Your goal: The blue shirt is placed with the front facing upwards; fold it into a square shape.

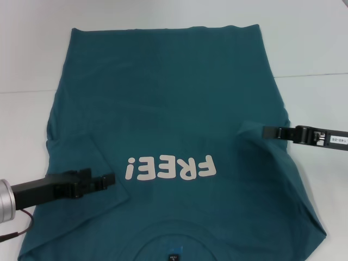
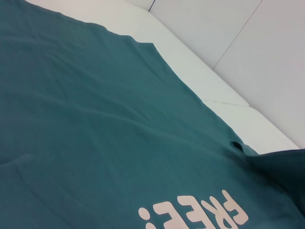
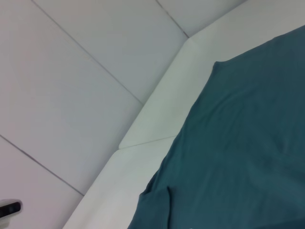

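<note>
Found on the white tabletop (image 1: pixel 304 49): the blue shirt (image 1: pixel 174 109), spread front up, collar toward the near edge, hem toward the far edge, filling most of the middle. White "FREE!" print (image 1: pixel 171 168) face up, just short of the collar. Small dark neck label (image 1: pixel 173 255) at the near edge.

Step in hand, as judged: folding both sleeves inward over the body.
- Left sleeve (image 1: pixel 81 157) lying turned in over the chest, beside the print.
- Left gripper (image 1: pixel 109 181) low at that flap's inner edge, near the tabletop's near-left corner. Grip state: cannot tell; tips dark against dark cloth.
- Right sleeve (image 1: pixel 255 141) drawn up into a peak toward the right edge.
- Right gripper (image 1: pixel 266 131) at the tip of that peak, jaws pressed together on the cloth, pinching the shirt.

Next move, as judged:
- Calls for carrying the right sleeve inward and laying it flat, to match the left side.
- Calls for releasing low, to avoid a puffed crease.
- Then calls for folding hem toward collar to reach a square.
- Risk noted: dragging the body cloth sideways and wrinkling the print area.

Count:
- Shirts: one.
- Sleeves: two.
- Prints: one.
- Neck labels: one.
- Grippers: two, the right plainly at work.
</note>
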Motion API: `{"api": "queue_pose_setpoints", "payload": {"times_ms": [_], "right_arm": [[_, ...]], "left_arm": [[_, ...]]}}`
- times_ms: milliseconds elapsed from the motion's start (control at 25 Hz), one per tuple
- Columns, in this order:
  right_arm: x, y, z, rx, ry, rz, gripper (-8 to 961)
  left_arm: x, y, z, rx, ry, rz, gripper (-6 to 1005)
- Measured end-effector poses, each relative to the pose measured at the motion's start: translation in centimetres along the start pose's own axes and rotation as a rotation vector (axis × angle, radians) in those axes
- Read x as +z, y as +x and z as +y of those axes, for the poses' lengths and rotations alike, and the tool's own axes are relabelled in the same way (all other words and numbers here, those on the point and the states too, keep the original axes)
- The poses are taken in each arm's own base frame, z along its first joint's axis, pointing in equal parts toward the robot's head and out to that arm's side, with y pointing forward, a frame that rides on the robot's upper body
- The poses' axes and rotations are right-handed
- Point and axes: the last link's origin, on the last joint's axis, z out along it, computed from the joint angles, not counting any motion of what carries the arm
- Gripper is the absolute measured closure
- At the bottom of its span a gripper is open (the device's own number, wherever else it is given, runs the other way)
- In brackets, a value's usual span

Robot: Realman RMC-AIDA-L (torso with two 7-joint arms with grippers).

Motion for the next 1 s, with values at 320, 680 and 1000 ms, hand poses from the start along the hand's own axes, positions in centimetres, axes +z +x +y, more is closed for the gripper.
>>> {"api": "queue_pose_setpoints", "payload": {"times_ms": [320, 680, 1000], "right_arm": [[2.1, 0.0, 0.6, -0.016, -0.014, 0.030, 866], [3.0, 0.6, 0.5, -0.040, 0.010, 0.074, 812], [2.3, 0.6, 0.2, -0.025, 0.019, 0.042, 638]], "left_arm": [[0.2, 0.0, 0.1, -0.001, -0.005, -0.002, 94], [0.1, -0.1, 0.0, 0.000, -0.005, -0.003, 95], [0.1, -0.1, 0.0, -0.001, -0.004, -0.002, 94]]}}
